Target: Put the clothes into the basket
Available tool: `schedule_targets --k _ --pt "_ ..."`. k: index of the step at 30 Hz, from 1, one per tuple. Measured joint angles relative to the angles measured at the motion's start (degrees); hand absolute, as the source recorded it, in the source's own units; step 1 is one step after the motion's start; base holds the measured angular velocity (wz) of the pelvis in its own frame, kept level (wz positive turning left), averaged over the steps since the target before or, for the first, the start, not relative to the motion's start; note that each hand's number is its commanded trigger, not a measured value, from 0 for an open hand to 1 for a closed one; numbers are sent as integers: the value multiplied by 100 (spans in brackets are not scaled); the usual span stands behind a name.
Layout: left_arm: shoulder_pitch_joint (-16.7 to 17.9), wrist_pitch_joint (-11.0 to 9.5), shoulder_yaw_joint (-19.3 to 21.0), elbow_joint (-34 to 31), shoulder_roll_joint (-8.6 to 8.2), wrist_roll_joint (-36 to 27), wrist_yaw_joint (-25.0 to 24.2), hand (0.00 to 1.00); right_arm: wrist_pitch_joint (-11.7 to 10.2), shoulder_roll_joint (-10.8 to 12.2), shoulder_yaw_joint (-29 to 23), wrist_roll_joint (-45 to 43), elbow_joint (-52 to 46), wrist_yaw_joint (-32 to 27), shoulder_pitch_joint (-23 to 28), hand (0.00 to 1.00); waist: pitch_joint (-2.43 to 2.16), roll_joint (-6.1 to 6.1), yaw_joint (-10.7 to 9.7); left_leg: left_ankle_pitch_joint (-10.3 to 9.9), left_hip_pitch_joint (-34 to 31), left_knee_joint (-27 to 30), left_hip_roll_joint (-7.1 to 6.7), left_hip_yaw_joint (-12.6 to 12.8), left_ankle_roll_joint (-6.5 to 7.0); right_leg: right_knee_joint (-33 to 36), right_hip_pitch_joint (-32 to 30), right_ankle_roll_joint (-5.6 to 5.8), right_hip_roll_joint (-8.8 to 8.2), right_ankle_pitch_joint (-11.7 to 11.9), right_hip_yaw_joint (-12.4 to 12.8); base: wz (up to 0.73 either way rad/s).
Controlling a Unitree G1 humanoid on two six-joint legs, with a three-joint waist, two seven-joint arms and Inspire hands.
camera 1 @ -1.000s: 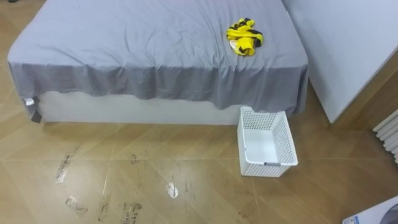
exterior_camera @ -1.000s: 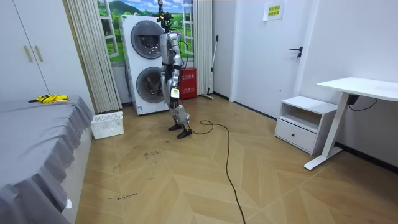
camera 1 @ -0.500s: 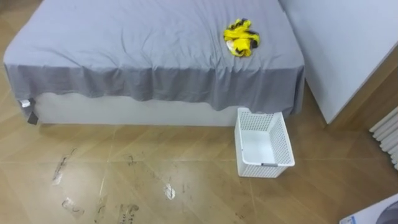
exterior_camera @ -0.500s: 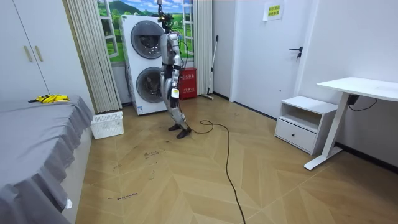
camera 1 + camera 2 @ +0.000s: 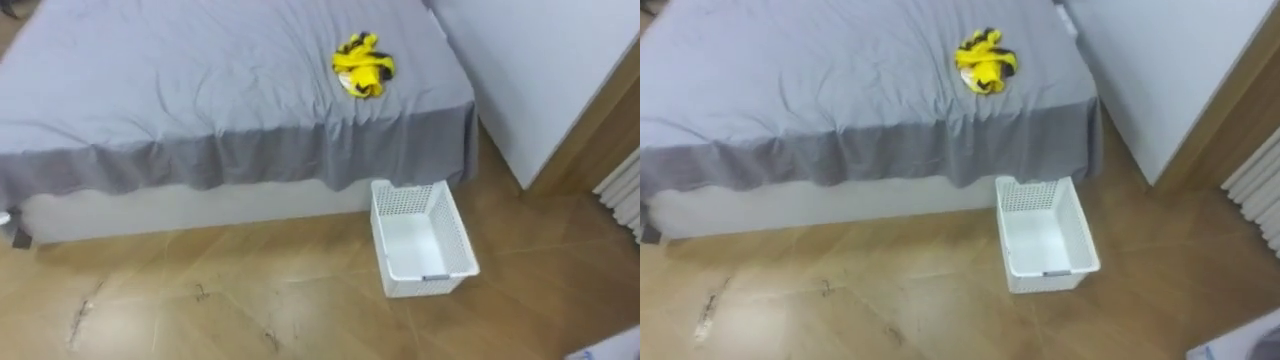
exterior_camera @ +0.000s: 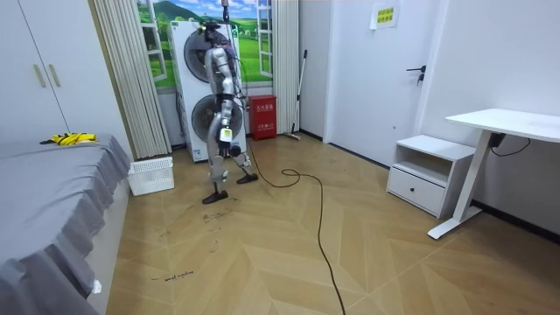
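Near the bed's (image 5: 200, 90) right edge lay the yellow clothes (image 5: 362, 66). The white basket (image 5: 421, 240) sat on the floor (image 5: 250, 300) below the bed's near right corner. The robot stood before the washing machines (image 6: 194, 52), and I could not tell whether its left hand (image 6: 227, 136) was spread or closed.

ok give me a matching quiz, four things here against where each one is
Things:
1 clothes
2 basket
3 washer
4 desk

Places:
a at the far wall in the room view
b on the floor beside the bed
c at the room view's right
d on the bed

Pairs: 1-d, 2-b, 3-a, 4-c
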Motion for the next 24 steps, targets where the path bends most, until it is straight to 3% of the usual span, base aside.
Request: schedule_targets --k 1,2,3,4,5,6,7,8,9,10,11,12,13,14,15,16,17,18,19,20,21,22,23,24 --pt "0 -6 -7 10 17 -1 -17 0 -54 29 10 -6 -42 -4 3 0 48 -32 18 -299 -143 743 64 83 30 113 175 12 -73 18 82 -31" --pt "10 -12 -4 35 18 -4 -32 0 -73 35 23 -6 -80 -4 -16 0 84 -65 64 -443 -241 950 45 136 30 282 214 23 -109 12 132 -19" --pt "10 -27 -70 48 -6 -12 -78 0 -68 -21 21 27 -189 -9 66 0 -40 18 48 -635 -141 721 61 114 -14 929 69 98 -105 -31 69 0" --pt "-44 -48 -180 52 30 10 -81 0 -61 -15 14 20 -249 -44 36 0 -40 18 -6 -923 128 699 -70 106 101 2089 -324 272 -216 11 -141 9" --pt "-64 -48 -222 54 49 51 -72 0 -63 0 14 23 -280 -63 19 0 -28 -2 1 -971 272 661 -132 132 144 2677 -535 396 -284 216 -220 9" --pt "-114 -49 -305 62 63 195 -56 0 -72 14 7 32 -367 -85 18 0 -3 -36 67 -1069 615 480 -227 138 194 3633 -931 441 -391 1022 -285 -6" --pt "-163 -51 -352 68 53 334 -52 0 -125 11 -3 43 -508 -140 15 0 -13 28 162 -1084 1006 143 -267 111 209 4261 -1253 375 -412 1589 -340 -12" --pt "-204 -58 -368 71 50 412 -51 0 -140 -5 -9 43 -602 -149 -23 0 -1 69 183 -1089 1171 0 -264 83 204 4509 -1460 298 -394 1497 -419 0" --pt "-294 -83 -414 93 51 543 -51 0 -212 -20 -8 50 -757 -141 -132 0 66 145 161 -1090 1471 -251 -232 -41 198 4817 -1916 111 -294 1161 -666 21" --pt "-372 -96 -492 87 68 621 -52 0 -239 -18 4 47 -989 -139 -183 0 83 198 138 -1098 1691 -456 -174 -153 182 4788 -2371 -48 -144 823 -871 29" --pt "-408 -101 -526 65 68 679 -53 0 -244 -12 5 48 -1090 -139 -217 0 92 204 134 -1110 1788 -540 -147 -212 163 4677 -2620 -90 -66 691 -965 41" --pt "-498 -103 -598 52 59 774 -63 0 -263 8 0 41 -1273 -131 -265 0 113 242 80 -1159 1942 -641 -83 -356 131 4101 -3021 -123 87 510 -1175 46" --pt "-572 -104 -768 53 49 786 -65 0 -275 29 -2 49 -1416 -128 -279 0 114 276 53 -1223 2133 -750 -2 -487 89 3200 -3268 -137 292 502 -1234 50" --pt "-582 -101 -870 51 34 788 -68 0 -277 39 3 43 -1456 -135 -297 0 114 300 40 -1253 2249 -829 38 -530 61 2658 -3321 -145 389 552 -1270 46" --pt "-575 -98 -1057 53 -7 790 -83 0 -290 45 4 55 -1539 -138 -300 0 101 349 3 -1290 2524 -1041 81 -669 7 1485 -3307 -170 517 835 -1297 53" --pt "-578 -91 -1188 61 -59 791 -94 0 -384 46 9 78 -1626 -138 -295 0 97 407 -39 -1346 2802 -1223 117 -810 -36 599 -3300 -222 572 1417 -1334 52" --pt "-565 -89 -1236 47 -86 796 -99 0 -439 46 7 79 -1640 -154 -295 0 84 443 -18 -1364 2937 -1305 146 -853 -65 307 -3301 -246 610 1649 -1355 40" --pt "-518 -91 -1264 -10 -108 799 -104 0 -479 58 3 37 -1788 -222 -294 0 25 489 19 -1434 3120 -1406 195 -886 -141 9 -3279 -456 652 2164 -1438 8" --pt "-502 -94 -1244 -20 -102 821 -104 0 -524 69 -4 25 -2062 -271 -308 0 -30 521 47 -1569 3153 -1333 289 -891 -287 71 -3236 -675 776 2477 -1434 -3" --pt "-497 -94 -1214 1 -96 877 -104 0 -558 75 -3 29 -2184 -280 -332 0 -18 587 95 -1618 3199 -1283 367 -895 -375 158 -3199 -705 833 2495 -1469 -23" --pt "-439 -93 -1186 39 -76 921 -104 0 -613 77 2 53 -2458 -318 -331 0 -18 742 145 -1682 3293 -1141 546 -882 -503 426 -3131 -802 954 2413 -1628 -15" --pt "-365 -94 -1156 30 -15 920 -103 0 -636 92 19 49 -2713 -342 -333 0 -21 807 119 -1677 3319 -832 657 -825 -612 702 -3057 -830 1024 2078 -1746 -9" --pt "-343 -100 -1098 17 12 912 -101 0 -640 100 26 46 -2827 -342 -332 0 -16 800 115 -1632 3308 -618 696 -802 -692 843 -3011 -867 1030 1922 -1835 0" --pt "-270 -112 -988 -14 57 911 -94 0 -636 102 58 41 -3090 -344 -315 0 -12 754 117 -1482 3218 15 787 -744 -928 951 -2818 -926 1035 1665 -1998 -6"
